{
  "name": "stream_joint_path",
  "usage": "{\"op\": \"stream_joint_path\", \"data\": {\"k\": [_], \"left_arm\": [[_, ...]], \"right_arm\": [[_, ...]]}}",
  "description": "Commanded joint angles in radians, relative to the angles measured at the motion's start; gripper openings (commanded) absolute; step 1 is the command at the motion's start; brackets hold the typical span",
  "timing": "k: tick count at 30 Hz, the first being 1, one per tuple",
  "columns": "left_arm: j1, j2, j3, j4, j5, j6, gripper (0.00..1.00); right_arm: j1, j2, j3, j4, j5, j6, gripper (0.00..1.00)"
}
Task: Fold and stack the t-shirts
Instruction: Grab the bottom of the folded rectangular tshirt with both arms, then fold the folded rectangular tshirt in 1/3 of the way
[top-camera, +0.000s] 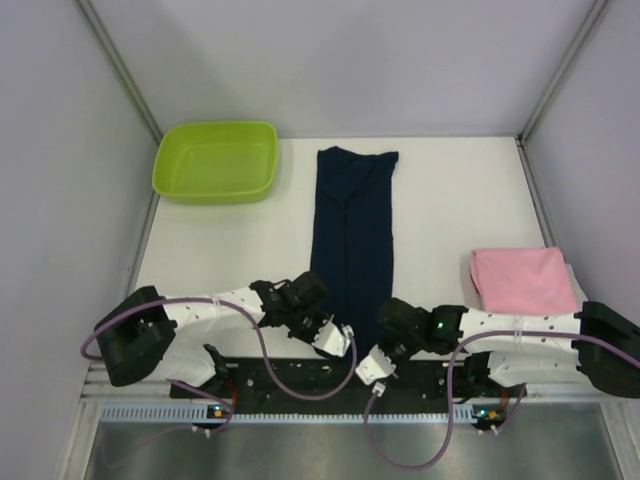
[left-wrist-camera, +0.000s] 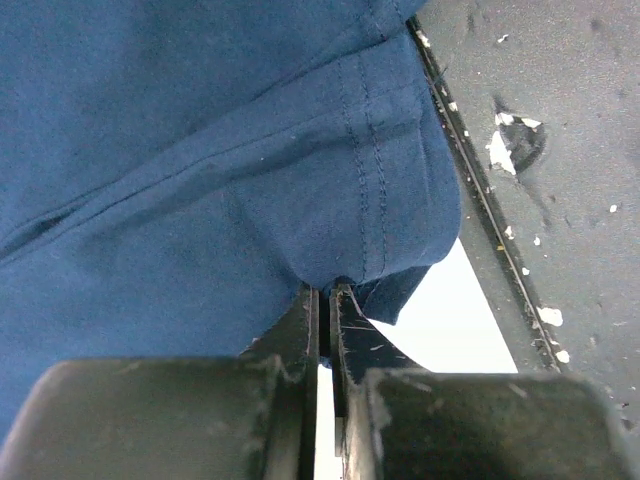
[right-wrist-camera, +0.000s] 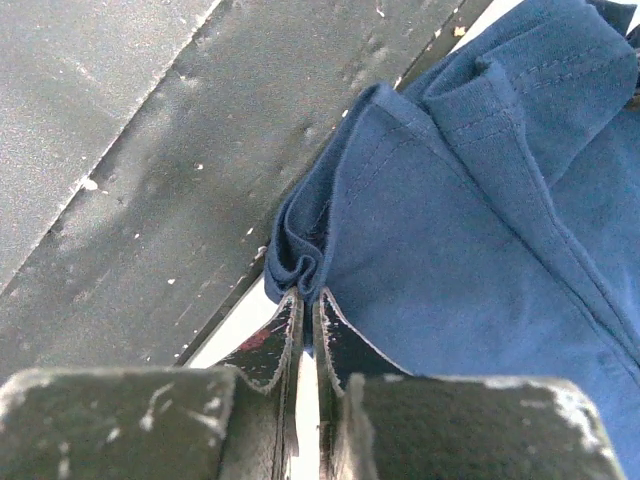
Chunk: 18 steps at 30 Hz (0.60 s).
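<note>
A dark navy t-shirt (top-camera: 355, 230) lies as a long narrow strip down the middle of the white table, its sides folded in. Both grippers are at its near end. My left gripper (top-camera: 343, 345) is shut on the near left hem corner; in the left wrist view the stitched navy hem (left-wrist-camera: 380, 200) bunches right at the closed left gripper (left-wrist-camera: 325, 292). My right gripper (top-camera: 372, 362) pinches the near right corner, and a fold of navy cloth (right-wrist-camera: 300, 250) is caught in the closed right gripper (right-wrist-camera: 308, 295). A folded pink t-shirt (top-camera: 522, 278) rests at the right.
A lime green tub (top-camera: 215, 160) stands at the back left. The black base rail (top-camera: 300, 380) runs along the table's near edge just under both grippers. Grey walls close in the table on the left, back and right.
</note>
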Motion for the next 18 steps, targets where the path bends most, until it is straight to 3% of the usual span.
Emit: {"op": "stream_joint_path", "data": {"k": [1, 5, 8, 11, 18], "left_arm": [[-0.001, -0.035, 0.041, -0.097, 0.004, -0.070, 0.00], [0.032, -0.098, 0.142, -0.183, 0.013, -0.153, 0.00], [0.143, -0.080, 0.245, -0.194, 0.053, -0.206, 0.00], [0.195, -0.024, 0.315, -0.120, -0.053, -0.294, 0.00], [0.368, 0.174, 0.538, -0.077, -0.139, -0.398, 0.00]], "right_arm": [[0.006, -0.028, 0.010, -0.018, 0.019, 0.056, 0.00], [-0.171, -0.076, 0.126, -0.092, -0.157, 0.139, 0.00], [-0.345, -0.067, 0.198, -0.069, -0.222, 0.171, 0.00], [-0.487, 0.005, 0.250, 0.015, -0.272, 0.233, 0.00], [-0.731, 0.185, 0.327, 0.325, -0.356, 0.299, 0.00]]}}
